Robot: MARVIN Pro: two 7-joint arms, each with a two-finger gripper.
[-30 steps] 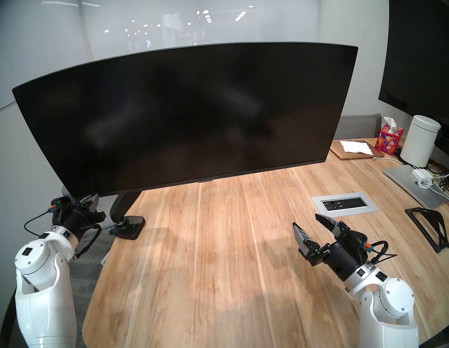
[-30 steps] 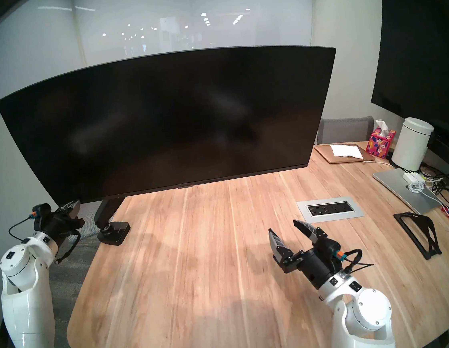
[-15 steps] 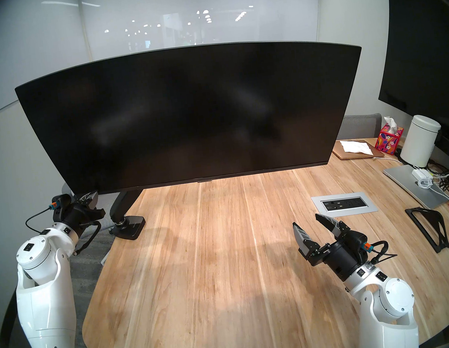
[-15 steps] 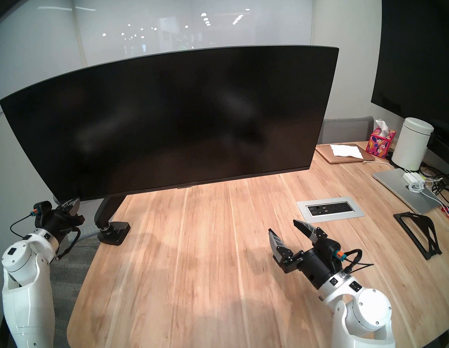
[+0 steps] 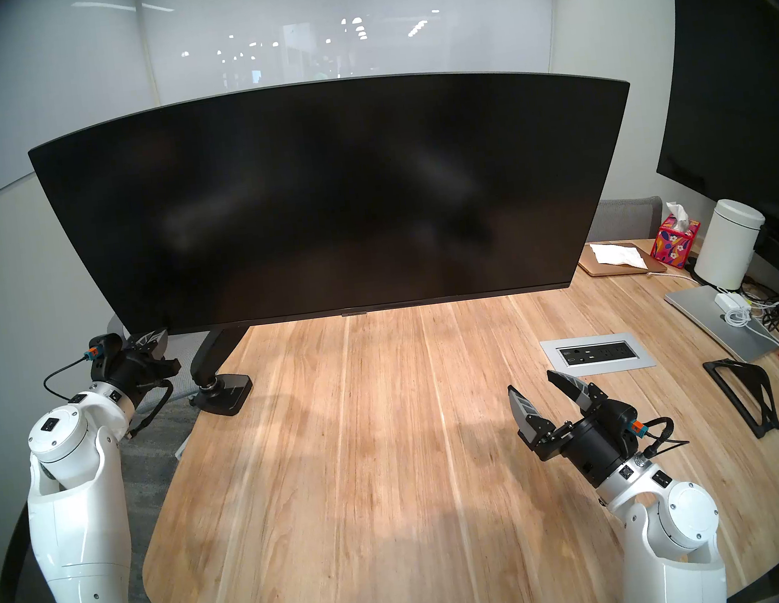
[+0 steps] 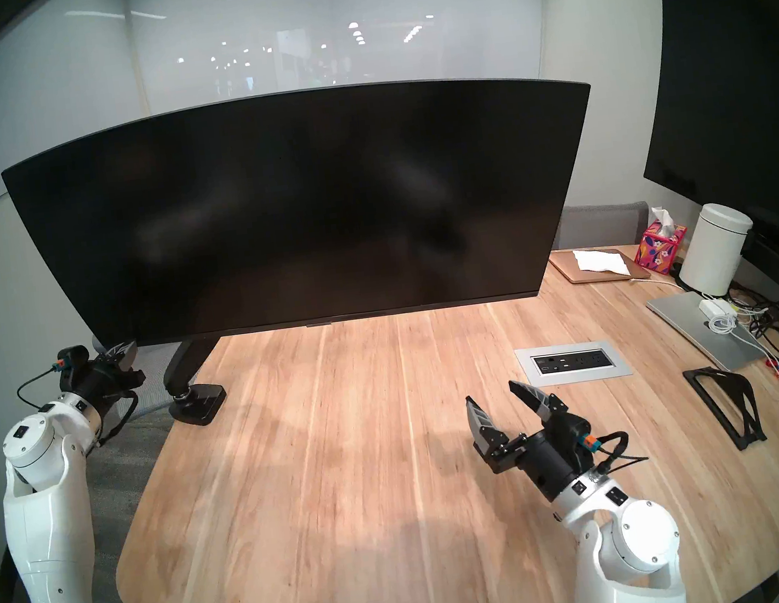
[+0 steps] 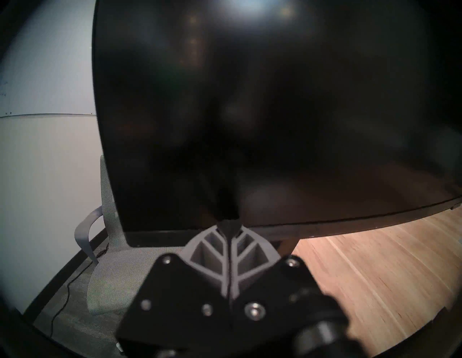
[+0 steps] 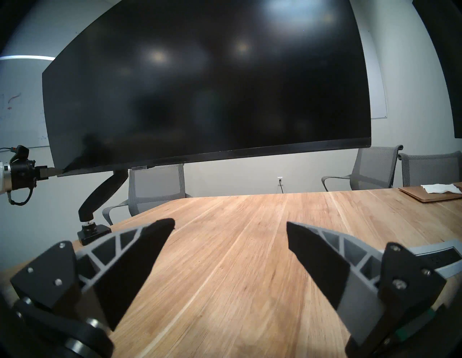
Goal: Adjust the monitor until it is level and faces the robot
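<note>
The monitor (image 5: 336, 193) is a very wide black screen, dark, facing me above the wooden table (image 5: 372, 465). Its bottom edge looks about level in the head view. It hangs on a black jointed arm (image 5: 212, 357) with a clamp base (image 5: 226, 394) at the table's left edge. My left gripper (image 5: 165, 334) is shut and empty, its tips touching the underside of the monitor's lower-left corner; the left wrist view shows the tips (image 7: 228, 223) against the edge of the monitor (image 7: 250, 112). My right gripper (image 5: 531, 381) is open and empty, low over the table at the right, well clear of the monitor (image 8: 200, 87).
A second dark screen (image 5: 740, 84) is on the wall at the right; on the table near it are a silver flat thing, a white cylinder (image 5: 730, 250), tissue box (image 5: 673, 242), cables (image 5: 777, 322) and black stand (image 5: 744, 391). A socket panel (image 5: 597, 355) is just beyond my right gripper. Grey chairs (image 8: 367, 170) stand behind the table.
The monitor has shifted a little to the right. My left gripper has moved slightly up and right with its lower-left corner. The right arm has not moved.
</note>
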